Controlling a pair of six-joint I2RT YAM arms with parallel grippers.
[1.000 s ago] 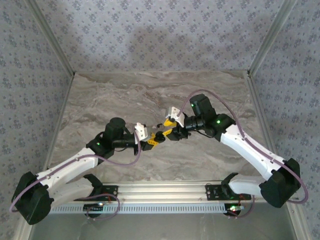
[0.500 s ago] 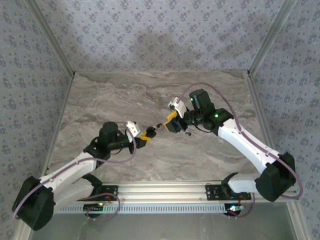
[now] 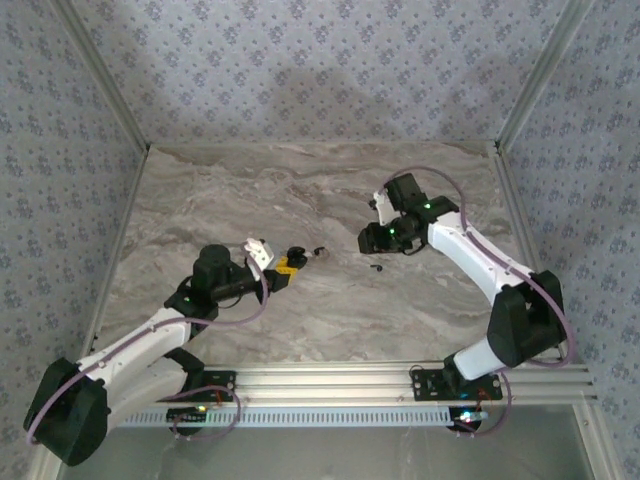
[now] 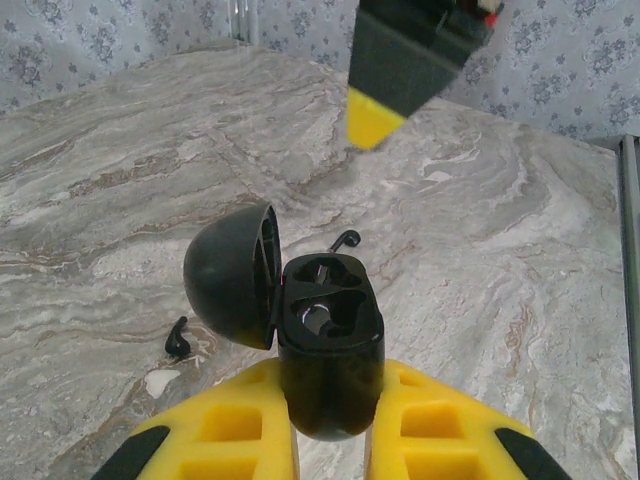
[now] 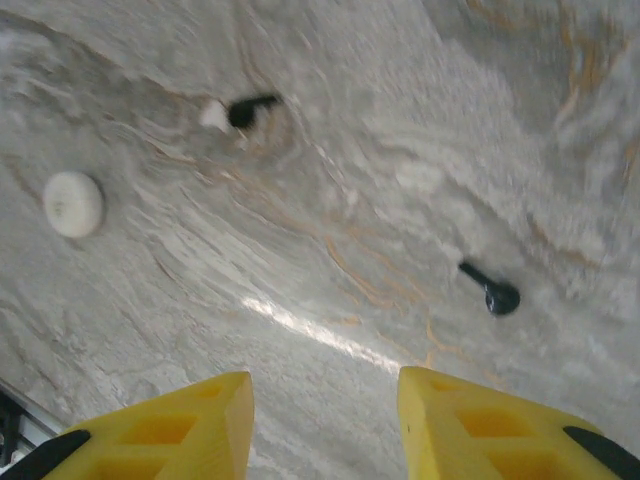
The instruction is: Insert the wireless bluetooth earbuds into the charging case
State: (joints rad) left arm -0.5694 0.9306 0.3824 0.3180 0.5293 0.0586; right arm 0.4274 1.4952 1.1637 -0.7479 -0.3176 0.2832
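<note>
The charging case here is black, not white. It stands open, its domed lid hinged to the left and two sockets showing, the nearer one dark inside. My left gripper is shut on the case body. Two tiny black earbuds lie on the table. One earbud lies left of the case, the other just behind it. My right gripper hangs open above the table, holding nothing, with one earbud ahead to its right and another farther ahead left.
A small white round disc lies on the marble table at the left of the right wrist view. The right gripper hangs beyond the case in the left wrist view. Metal rails edge the table.
The two grippers have parted. My left arm drew back to the left with the case in it. My right arm swung away to the right and tipped down towards the table.
</note>
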